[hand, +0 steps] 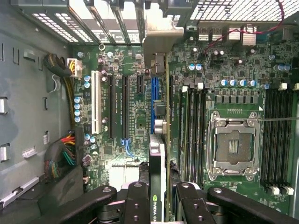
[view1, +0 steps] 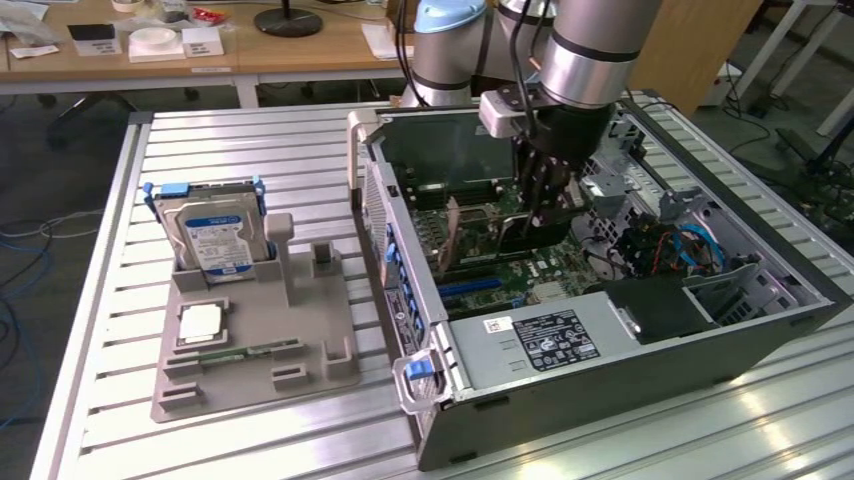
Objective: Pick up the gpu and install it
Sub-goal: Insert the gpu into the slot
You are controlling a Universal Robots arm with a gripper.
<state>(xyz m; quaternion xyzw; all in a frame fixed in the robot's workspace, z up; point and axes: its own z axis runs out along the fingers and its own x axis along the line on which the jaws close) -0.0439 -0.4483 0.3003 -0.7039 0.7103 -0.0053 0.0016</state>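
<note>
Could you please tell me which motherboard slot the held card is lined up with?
The blue slot: the gpu in the gripper stands edge-on in line with it, unlike the white slot and black slots.

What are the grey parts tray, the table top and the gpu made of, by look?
Parts tray: matte grey plastic, uniform dull colour, probably moulded or printed. Table top: ribbed bare metal, likely aluminium, with bright glare. The gpu, gripped edge-on in the claw: circuit board with a pale cooler edge, plastic or metal unclear.

Robotics lab: slotted aluminium worktable (view1: 240,150), open grey desktop computer case (view1: 641,372), cluttered wooden desks (view1: 307,52) behind, loose floor cables (view1: 19,240).
</note>
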